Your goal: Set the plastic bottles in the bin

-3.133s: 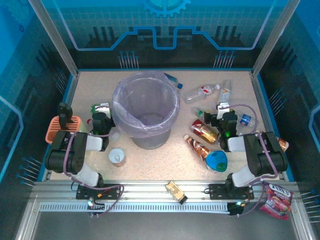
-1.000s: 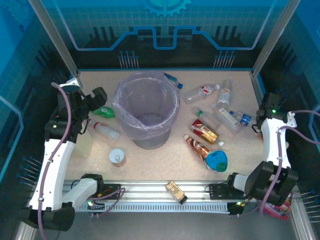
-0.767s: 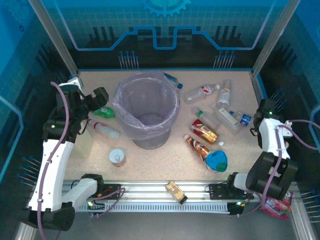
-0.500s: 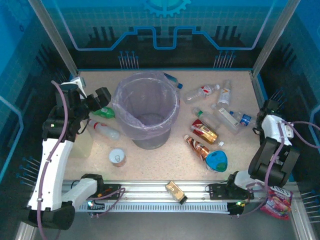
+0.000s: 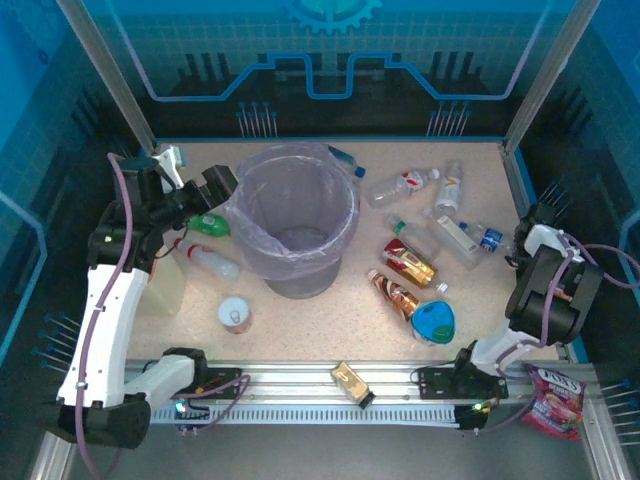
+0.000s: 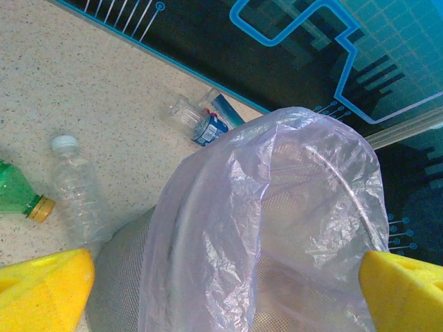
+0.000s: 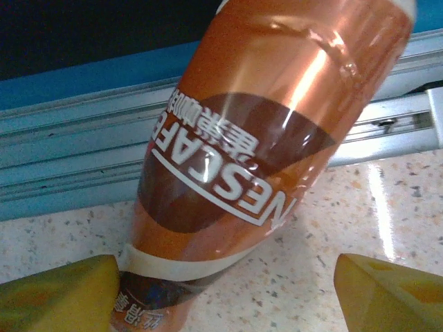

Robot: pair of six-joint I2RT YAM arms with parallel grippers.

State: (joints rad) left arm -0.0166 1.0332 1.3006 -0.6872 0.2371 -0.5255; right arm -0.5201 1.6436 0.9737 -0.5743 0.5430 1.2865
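The bin (image 5: pixel 291 213), lined with a clear bag, stands left of centre. My left gripper (image 5: pixel 216 186) hovers open and empty at its left rim; the left wrist view looks down on the bin's bag (image 6: pixel 277 207) between the yellow fingertips (image 6: pixel 45 287). A green bottle (image 5: pixel 207 224) and a clear one (image 5: pixel 208 262) lie left of the bin. Several more bottles lie to its right, among them a red-labelled one (image 5: pixel 403 185) and a brown one (image 5: pixel 408 262). At the right edge, my right gripper (image 7: pixel 225 297) stands open around a lying brown bottle (image 7: pixel 263 138).
A tin can (image 5: pixel 235 315) stands in front of the bin and a blue dish (image 5: pixel 433 322) lies front right. Snack packets lie on the front rail (image 5: pixel 350 383) and at its right end (image 5: pixel 553 390). The table's right rail (image 7: pixel 69 138) runs close behind the brown bottle.
My left gripper has risen, up to the bin's rim. The right arm has folded down at the right edge, and its jaws have narrowed a little.
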